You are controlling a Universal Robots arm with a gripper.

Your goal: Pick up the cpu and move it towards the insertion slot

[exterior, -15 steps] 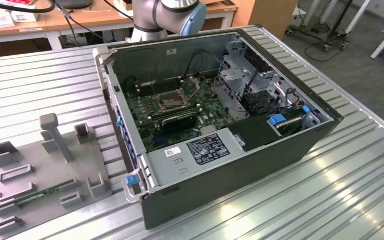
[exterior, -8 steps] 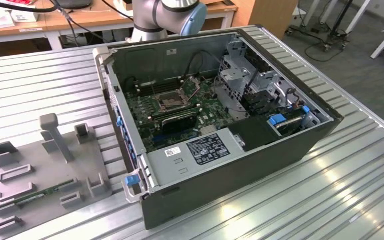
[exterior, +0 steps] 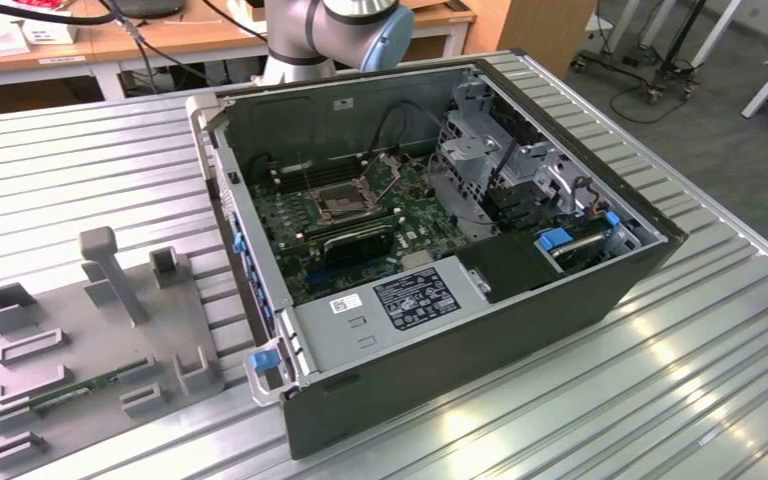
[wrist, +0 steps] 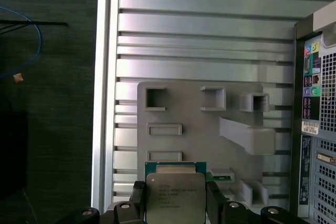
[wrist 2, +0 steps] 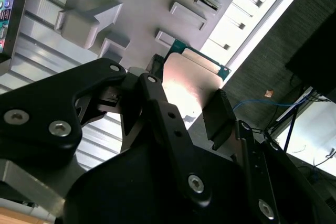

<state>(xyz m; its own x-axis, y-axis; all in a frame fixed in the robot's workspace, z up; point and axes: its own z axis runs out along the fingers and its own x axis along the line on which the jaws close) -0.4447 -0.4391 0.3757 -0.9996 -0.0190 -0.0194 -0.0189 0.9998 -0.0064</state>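
Gripper point(wrist: 177, 205) w/ cpu point(wrist: 176, 191), both wrist views; insertion slot point(exterior: 337, 203), exterior view

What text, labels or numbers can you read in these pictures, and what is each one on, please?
No text is legible enough to quote.
The cpu, held in the gripper: faint print lines, too small.
Power supply label: blurred.
White sticker beside it: blurred.
Rear-panel stickers on the computer case: too small.
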